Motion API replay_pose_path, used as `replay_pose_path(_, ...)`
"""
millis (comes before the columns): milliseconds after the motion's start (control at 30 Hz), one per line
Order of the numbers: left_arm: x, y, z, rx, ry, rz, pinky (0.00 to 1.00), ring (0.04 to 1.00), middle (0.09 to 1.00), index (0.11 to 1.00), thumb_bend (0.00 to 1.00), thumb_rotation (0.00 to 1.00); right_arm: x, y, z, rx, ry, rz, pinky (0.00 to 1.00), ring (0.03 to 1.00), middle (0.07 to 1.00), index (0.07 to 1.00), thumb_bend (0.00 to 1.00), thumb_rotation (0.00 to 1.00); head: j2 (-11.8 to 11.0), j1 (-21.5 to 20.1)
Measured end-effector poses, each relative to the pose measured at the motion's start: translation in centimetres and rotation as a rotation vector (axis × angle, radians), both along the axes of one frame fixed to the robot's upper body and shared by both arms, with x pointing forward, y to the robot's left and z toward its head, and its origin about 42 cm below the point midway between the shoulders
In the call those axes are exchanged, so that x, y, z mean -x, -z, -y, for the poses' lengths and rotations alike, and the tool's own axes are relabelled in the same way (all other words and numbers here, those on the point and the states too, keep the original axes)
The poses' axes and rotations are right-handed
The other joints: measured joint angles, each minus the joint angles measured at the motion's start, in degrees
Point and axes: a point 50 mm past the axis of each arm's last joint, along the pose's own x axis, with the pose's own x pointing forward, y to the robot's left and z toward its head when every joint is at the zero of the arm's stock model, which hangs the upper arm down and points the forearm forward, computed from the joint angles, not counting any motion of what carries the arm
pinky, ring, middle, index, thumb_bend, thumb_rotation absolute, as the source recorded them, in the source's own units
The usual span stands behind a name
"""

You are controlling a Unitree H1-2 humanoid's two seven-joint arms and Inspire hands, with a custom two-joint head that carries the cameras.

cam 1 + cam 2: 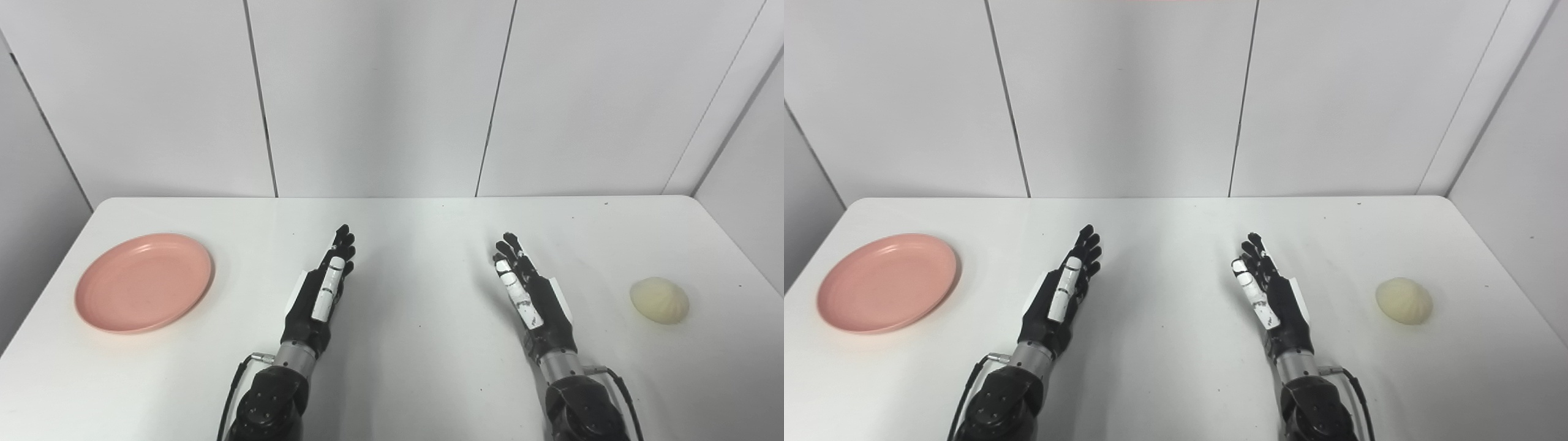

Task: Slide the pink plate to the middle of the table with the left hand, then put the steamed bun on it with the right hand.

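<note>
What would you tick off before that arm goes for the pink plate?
1. Pink plate lies flat at the table's left, nothing on it: ok.
2. Left hand holds nothing, fingers extended: ok.
3. Bare table between left hand and plate, nothing in the way: ok.
4. Middle of the table, between the two hands, free for the plate: ok.
5. Right hand holds nothing, clear of the steamed bun: ok.
6. Whether the plate will slide easily: cannot tell.

Pink plate (144,283); cream bun (659,300)
</note>
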Motion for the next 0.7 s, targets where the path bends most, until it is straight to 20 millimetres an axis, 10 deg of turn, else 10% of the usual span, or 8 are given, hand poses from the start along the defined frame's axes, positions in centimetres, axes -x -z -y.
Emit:
replay_pose_path(533,-2.8,0.6,3.2,0.006,0.005,0.044,1.0,1.0,1.0,1.0,0.6,1.0,-0.6,0.2,3.3,-0.016,-0.022,0.026,1.0,0.991,0.998,1.0,0.5,0.9,-11.6,17.7)
replay_pose_path(700,-3.6,0.4,3.5,0.037,-0.031,0.097,1.0,1.0,1.0,1.0,0.6,1.0,-0.6,0.2,3.4,-0.021,-0.011,0.027,1.0,0.969,0.976,0.995,0.54,0.79,-13.5,20.2)
